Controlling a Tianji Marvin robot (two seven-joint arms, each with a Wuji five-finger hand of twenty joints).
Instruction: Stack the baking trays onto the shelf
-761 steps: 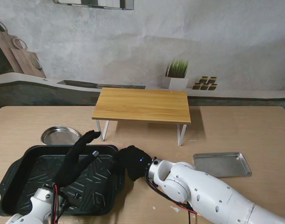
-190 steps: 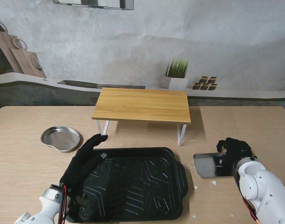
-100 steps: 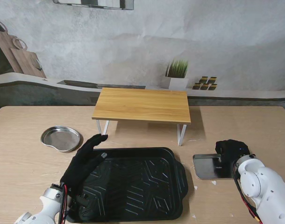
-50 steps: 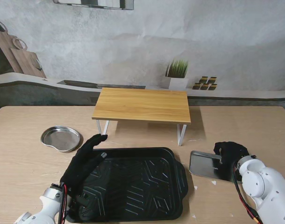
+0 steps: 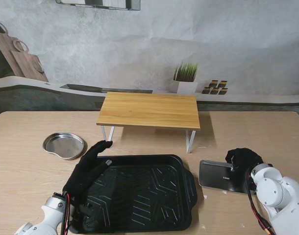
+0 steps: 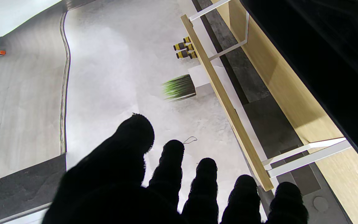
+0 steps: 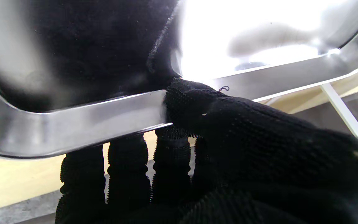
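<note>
A large black baking tray lies on the table near me, in front of the wooden shelf. My left hand hovers open above its left rim, fingers spread and extended. A small silver rectangular tray is lifted and tilted at the right, its right edge pinched by my right hand. In the right wrist view the thumb presses on the silver tray's rim with the fingers under it. A round silver pan sits on the table at the left.
A potted grass plant and small yellow-black items stand on the ledge behind the shelf. Wooden boards lean at the far left. The shelf stands on white legs.
The black tray was earlier dragged from the left to the middle. In the last second my right hand closed on the silver tray, raised and tilted it, and shifted it slightly left.
</note>
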